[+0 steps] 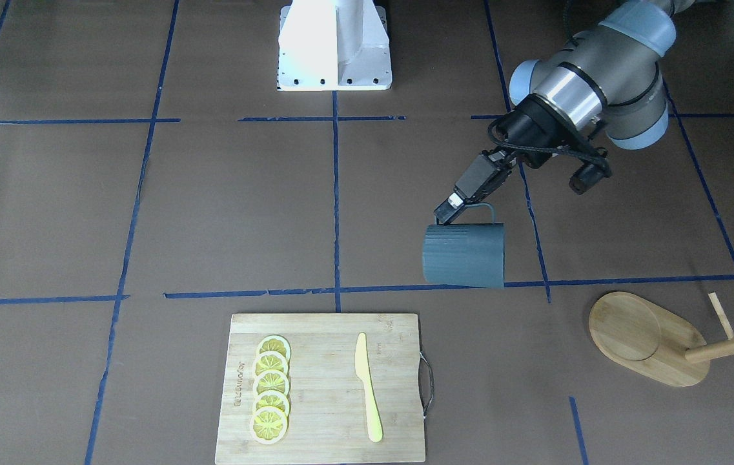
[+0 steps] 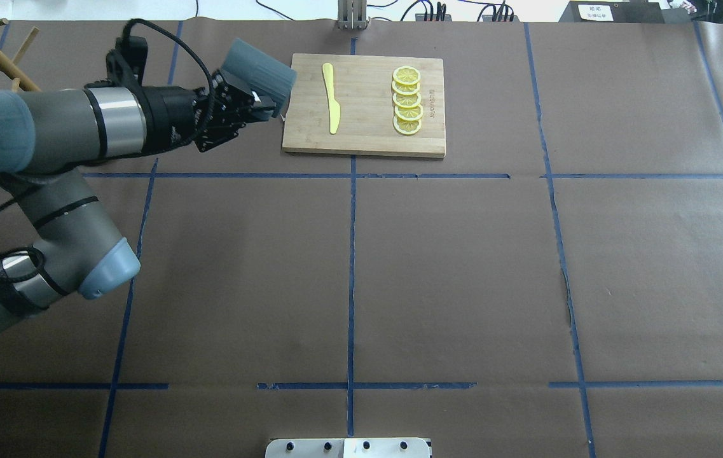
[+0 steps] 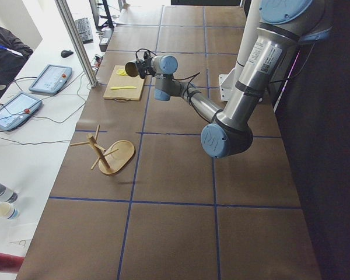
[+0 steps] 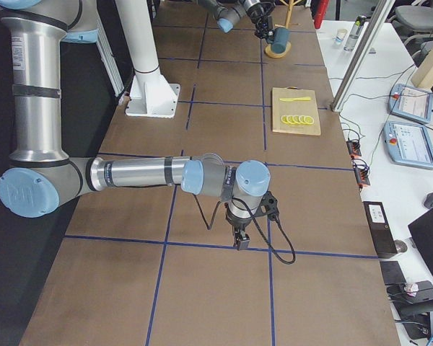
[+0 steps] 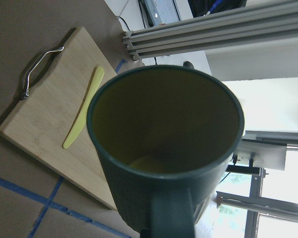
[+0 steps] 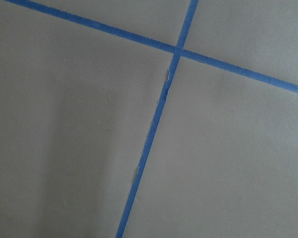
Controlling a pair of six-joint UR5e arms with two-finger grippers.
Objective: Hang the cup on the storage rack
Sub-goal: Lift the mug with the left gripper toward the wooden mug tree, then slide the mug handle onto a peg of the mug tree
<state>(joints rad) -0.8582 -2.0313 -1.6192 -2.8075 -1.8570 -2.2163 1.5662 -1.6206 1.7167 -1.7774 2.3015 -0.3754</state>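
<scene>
Left gripper (image 1: 447, 215): jaws clamped on cup (image 1: 465, 255) handle, tipped sideways, likely for pegging | rack (image 1: 651, 339): far-left worktop (image 1: 212, 213) corner | right gripper (image 4: 240, 245): jaws, cannot tell

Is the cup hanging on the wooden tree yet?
Not yet. Done: the cup is picked up. Now: the left gripper holds it by the handle, in the air. To do: carry it to the storage rack, whose pegs are bare, and hook the handle on one.

Cup (image 1: 463, 255) matt, ribbed (smooth inside); storage rack (image 1: 638, 336) pale wood; table (image 1: 212, 213) brown paper.
</scene>
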